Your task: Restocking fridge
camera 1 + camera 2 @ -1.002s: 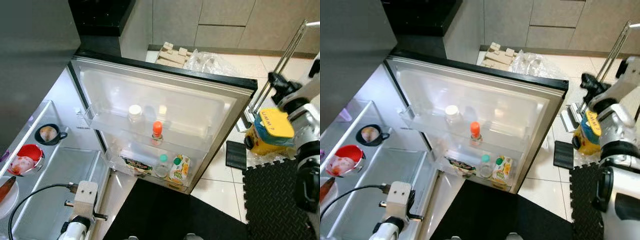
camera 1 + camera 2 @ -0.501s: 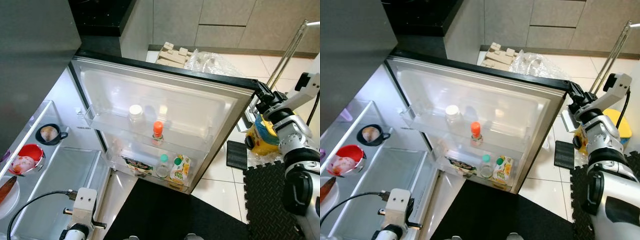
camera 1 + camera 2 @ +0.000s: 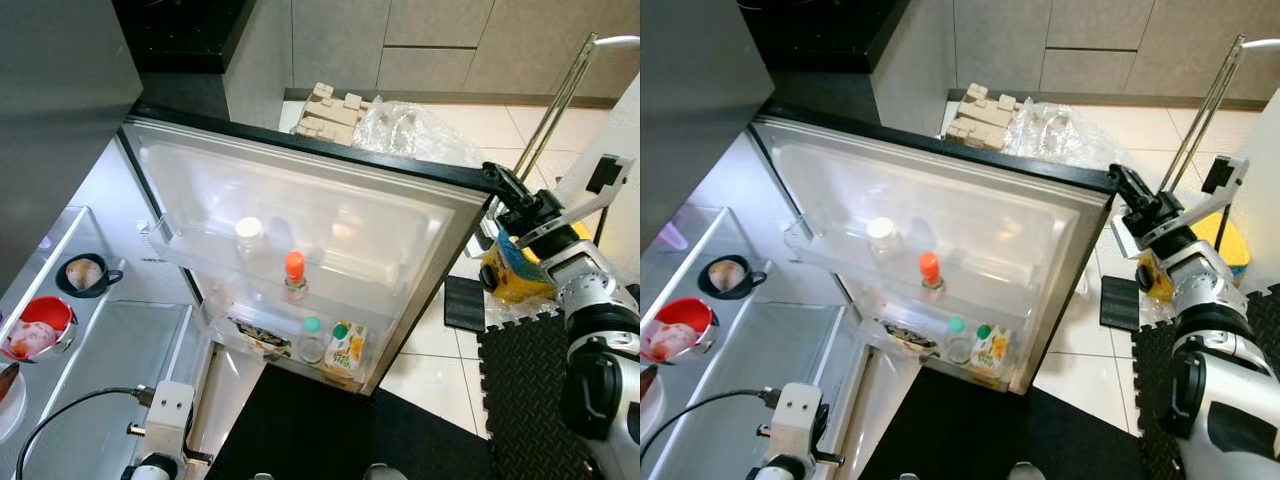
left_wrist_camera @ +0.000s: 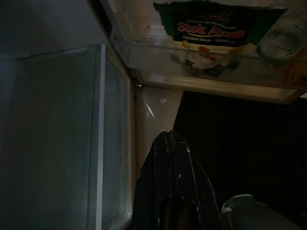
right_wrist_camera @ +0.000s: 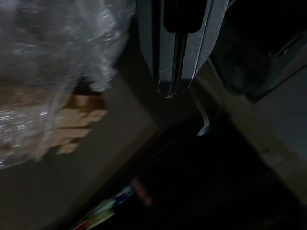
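White plastic fridge door (image 3: 330, 215) open | shelves part-stocked, bottles upright

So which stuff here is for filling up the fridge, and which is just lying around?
For the job:
- fridge door, open
- right claw, shut, at the door's outer corner
- door shelf items: white-capped jar, orange-capped bottle, juice carton
- red bowl and mug on the fridge shelves

Just lying about:
- plastic bag
- wooden blocks
- yellow container
- black floor mat
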Controlling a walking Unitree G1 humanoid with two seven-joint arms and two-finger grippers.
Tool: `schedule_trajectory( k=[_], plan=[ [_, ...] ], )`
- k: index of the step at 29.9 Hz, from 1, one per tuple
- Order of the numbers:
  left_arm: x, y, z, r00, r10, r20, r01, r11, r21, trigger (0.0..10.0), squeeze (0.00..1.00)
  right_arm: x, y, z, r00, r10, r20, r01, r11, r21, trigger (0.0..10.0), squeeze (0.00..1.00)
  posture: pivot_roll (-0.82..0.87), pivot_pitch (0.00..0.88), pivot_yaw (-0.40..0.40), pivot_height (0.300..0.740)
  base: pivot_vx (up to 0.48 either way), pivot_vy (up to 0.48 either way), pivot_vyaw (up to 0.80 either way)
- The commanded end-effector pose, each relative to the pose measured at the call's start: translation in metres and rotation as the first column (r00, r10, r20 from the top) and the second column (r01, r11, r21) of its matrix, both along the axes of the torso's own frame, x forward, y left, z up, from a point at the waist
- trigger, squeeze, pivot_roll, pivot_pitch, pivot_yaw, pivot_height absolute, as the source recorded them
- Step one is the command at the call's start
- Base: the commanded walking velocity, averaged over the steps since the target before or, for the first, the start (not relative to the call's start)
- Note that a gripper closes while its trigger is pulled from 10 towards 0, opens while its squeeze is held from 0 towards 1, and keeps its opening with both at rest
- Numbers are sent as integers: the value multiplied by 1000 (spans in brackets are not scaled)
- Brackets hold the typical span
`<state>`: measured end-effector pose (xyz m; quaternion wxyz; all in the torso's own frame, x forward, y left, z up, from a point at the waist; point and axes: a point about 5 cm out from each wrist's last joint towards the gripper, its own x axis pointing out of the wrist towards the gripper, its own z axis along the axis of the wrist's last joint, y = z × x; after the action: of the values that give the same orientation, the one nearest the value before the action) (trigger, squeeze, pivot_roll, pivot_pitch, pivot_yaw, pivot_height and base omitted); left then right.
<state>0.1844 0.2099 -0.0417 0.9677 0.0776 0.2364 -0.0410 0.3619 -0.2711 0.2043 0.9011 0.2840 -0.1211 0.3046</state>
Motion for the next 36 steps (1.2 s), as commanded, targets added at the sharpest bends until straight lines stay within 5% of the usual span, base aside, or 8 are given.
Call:
schedule_trajectory(
  k=[1,8,11,19,27,30,33,36],
  plan=[
    [-7,7,-3,1000,16,-23,-16,1000,9,10000,0,-2,14,-7,994,108,-9,-108,994,-1,10000,0,-90,163,15,740,0,0,0],
    [-24,14,-13,995,57,-77,-56,998,17,10000,0,-29,78,-27,849,528,-35,-528,849,13,10000,0,-96,166,14,740,0,0,0],
    [-24,14,-13,995,57,-77,-56,998,17,10000,0,-29,78,-27,849,528,-35,-528,849,13,10000,0,-96,166,14,740,0,0,0],
    [-46,25,-22,983,135,-124,-128,990,60,10000,0,-69,155,-28,618,786,13,-782,612,119,10000,0,-86,172,13,740,0,0,0],
    [-76,52,-28,915,370,-161,-347,925,153,10000,0,-99,190,-35,509,860,29,-843,491,220,10000,0,-77,173,14,740,0,0,0],
    [-83,60,-29,880,444,-167,-419,893,163,10000,0,-101,194,-37,515,857,21,-838,498,224,10000,0,-77,173,14,740,0,0,0],
    [-107,92,-28,676,720,-159,-694,694,190,10000,0,-96,197,-52,647,760,-67,-736,645,205,10000,0,-74,175,7,740,0,0,0],
    [-113,99,-28,602,782,-163,-761,623,181,10000,0,-89,191,-59,699,707,-103,-679,702,215,10000,0,-72,175,7,740,0,0,0]
  ],
)
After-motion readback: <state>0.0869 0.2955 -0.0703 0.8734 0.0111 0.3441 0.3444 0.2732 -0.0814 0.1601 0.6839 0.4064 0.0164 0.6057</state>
